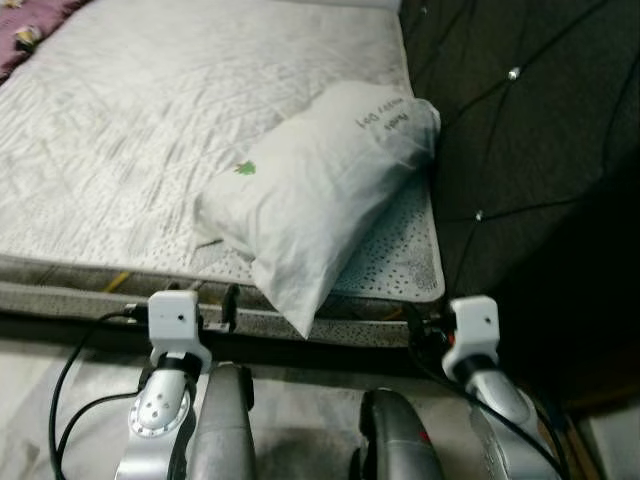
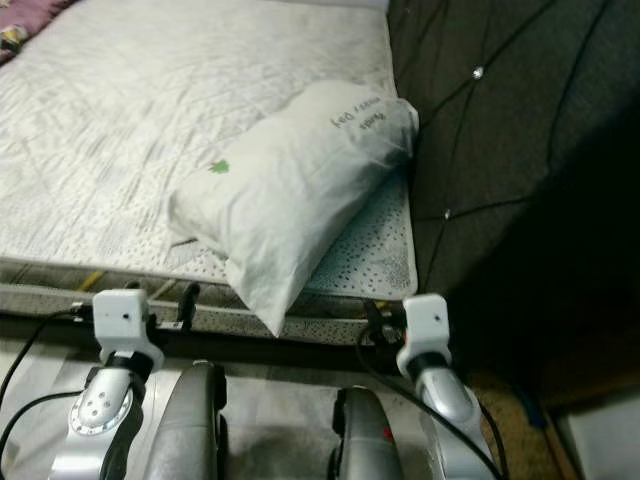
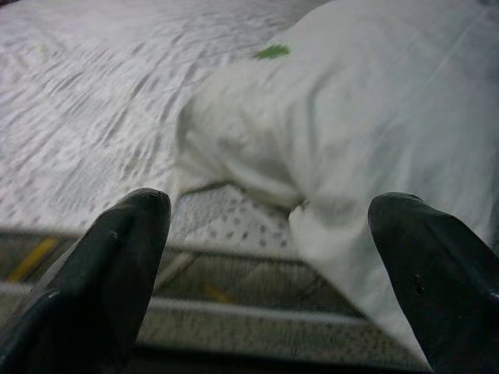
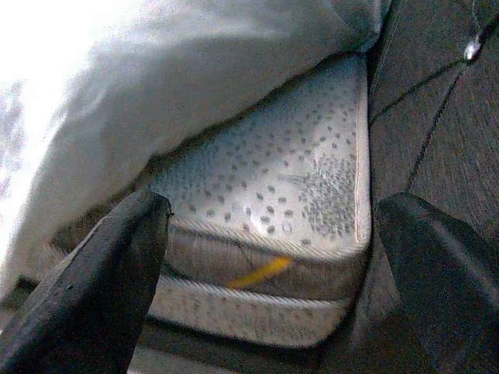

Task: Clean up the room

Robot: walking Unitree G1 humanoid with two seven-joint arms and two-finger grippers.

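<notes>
White pillow [image 1: 320,190] is lying diagonally on the mattress [image 1: 130,140], w/ one corner hanging over the near edge & its far end touching the dark tufted headboard [image 1: 530,120]. Left gripper [image 3: 269,234] is hovering just off the mattress edge, fingers spread apart, facing the pillow's near end. Right gripper [image 4: 273,249] is sitting near the mattress corner by the headboard, fingers also apart, nothing clamped
</notes>
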